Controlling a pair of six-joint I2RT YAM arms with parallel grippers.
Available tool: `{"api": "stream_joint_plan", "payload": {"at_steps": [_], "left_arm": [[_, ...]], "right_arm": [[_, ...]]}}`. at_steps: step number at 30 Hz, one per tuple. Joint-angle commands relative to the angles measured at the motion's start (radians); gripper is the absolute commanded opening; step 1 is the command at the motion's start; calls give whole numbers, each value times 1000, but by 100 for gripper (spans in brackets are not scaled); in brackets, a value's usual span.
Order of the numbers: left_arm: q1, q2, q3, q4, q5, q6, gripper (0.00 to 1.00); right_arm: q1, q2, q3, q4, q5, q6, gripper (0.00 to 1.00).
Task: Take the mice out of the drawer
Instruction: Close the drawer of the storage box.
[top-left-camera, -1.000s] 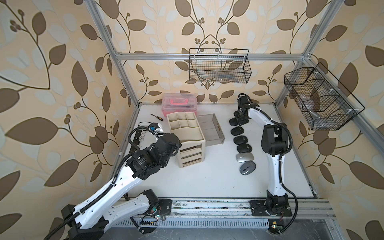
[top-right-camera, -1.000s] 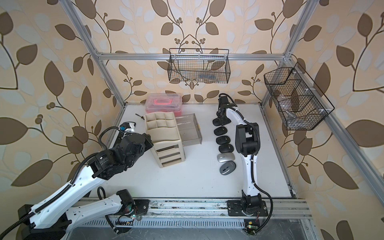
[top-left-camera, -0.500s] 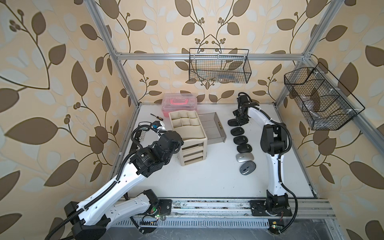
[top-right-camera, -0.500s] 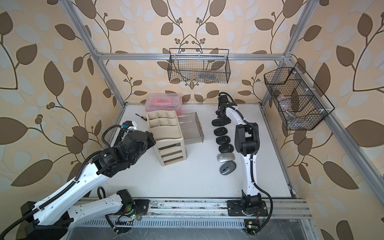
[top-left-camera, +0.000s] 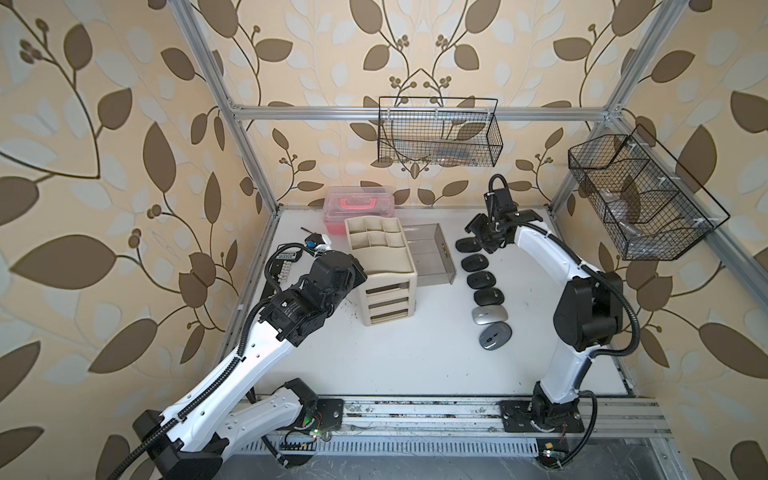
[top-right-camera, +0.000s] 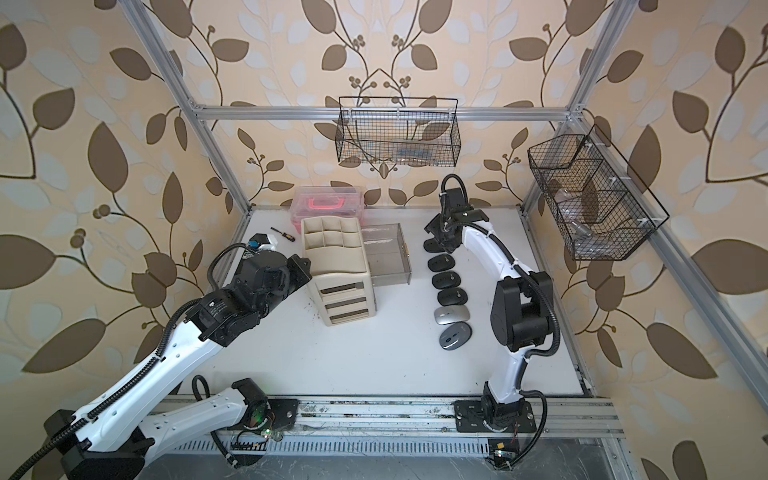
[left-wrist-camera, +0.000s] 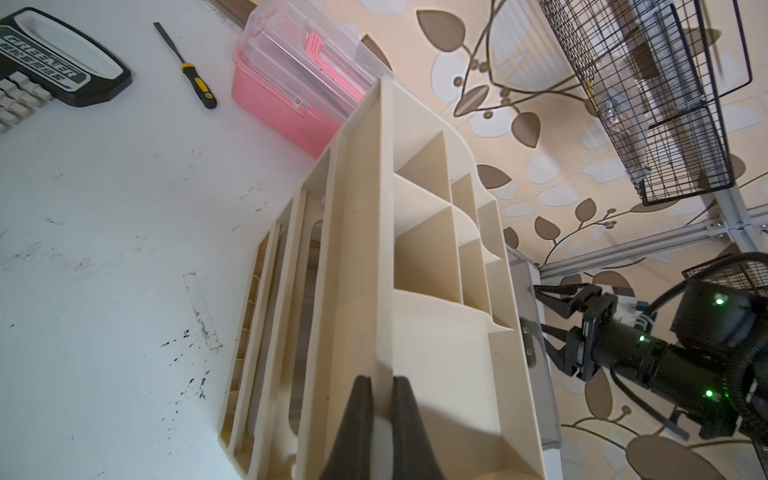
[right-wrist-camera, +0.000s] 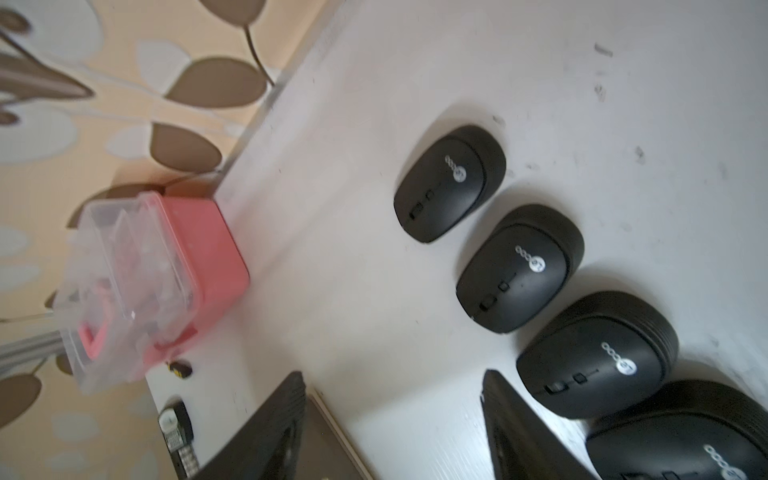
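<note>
Six mice lie in a row on the white table (top-left-camera: 415, 365), right of the beige organizer (top-left-camera: 380, 253): four black mice (top-left-camera: 475, 262), a silver mouse (top-left-camera: 490, 314) and a grey mouse (top-left-camera: 494, 336). The clear drawer (top-left-camera: 428, 253) stands pulled out, with nothing showing inside. My right gripper (top-left-camera: 484, 241) hovers open beside the farthest black mouse (top-left-camera: 465, 245), nothing between its fingers (right-wrist-camera: 503, 415). The right wrist view shows the black mice (right-wrist-camera: 519, 268) close by. My left gripper (left-wrist-camera: 383, 380) is shut on a thin wall of the organizer (left-wrist-camera: 436, 332), on its left side (top-right-camera: 305, 266).
A pink box with a clear lid (top-left-camera: 359, 208) stands behind the organizer. A screwdriver (left-wrist-camera: 191, 75) and a black-green tool case (left-wrist-camera: 62, 62) lie at the back left. Wire baskets hang on the back wall (top-left-camera: 438, 133) and the right wall (top-left-camera: 640, 208).
The left arm has swung slightly right, and the organizer with its drawer has shifted a little right with it. The right gripper has risen up from the farthest black mouse.
</note>
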Motion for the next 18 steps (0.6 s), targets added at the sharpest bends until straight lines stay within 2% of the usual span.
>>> {"api": "stream_joint_plan", "payload": {"at_steps": [1,6,9,13,16,18], "left_arm": [[0,31,-18,21,175,34,0],[2,64,4,42,260,90,0],[2,103,33,39,308,106,0],[1,153,57,56,365,117,0],[2,176,72,52,363,120,0],[1,180,87,27,343,134,0]], "right_arm": [[28,-29,-65,10,-128,-173,67],[87,-77,-66,-13,-198,-293,66],[134,-127,-94,33,-238,-321,67],[188,-118,-109,35,-256,-333,67],[202,-114,-142,61,-271,-330,67],[186,-166,-184,84,-249,-332,68]]}}
